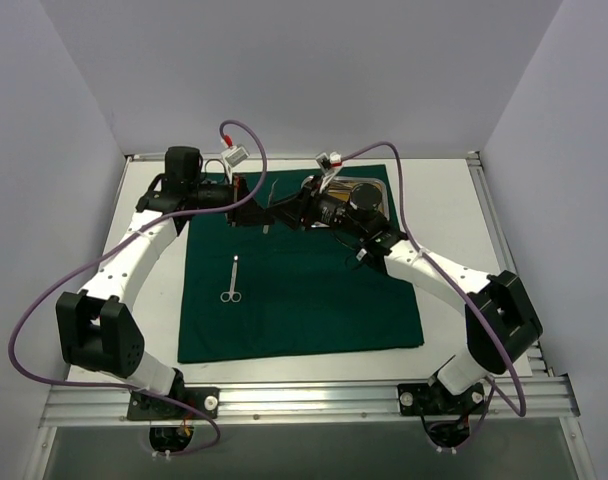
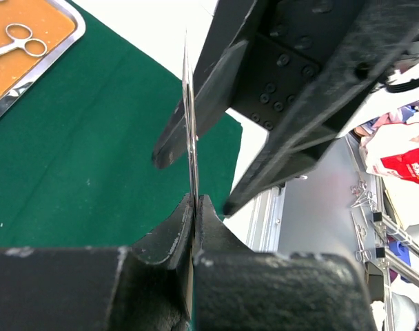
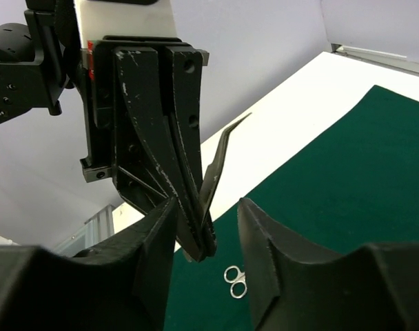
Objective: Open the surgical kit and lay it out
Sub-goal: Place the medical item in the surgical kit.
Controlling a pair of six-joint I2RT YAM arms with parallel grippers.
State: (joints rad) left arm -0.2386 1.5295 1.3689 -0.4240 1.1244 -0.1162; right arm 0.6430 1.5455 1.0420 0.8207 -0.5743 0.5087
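Tweezers (image 3: pixel 216 162): looked thin, stiff, slick, likely light; hung above the green drape (image 1: pixel 304 300), pinched flat in left gripper's (image 2: pixel 194 201) pressed-together jaws, right gripper's (image 3: pixel 208 207) jaws spread astride; wanted gripping across the flat blades.

Reaches inward from both near corners, left arm (image 1: pixel 134 250) and right arm (image 1: pixel 439 272) bent at the elbow, wrists nose to nose over the far middle of the bench (image 1: pixel 454 215), left jaws clamped flat on slim tweezers (image 3: pixel 220 155), right jaws parted astride those tips.
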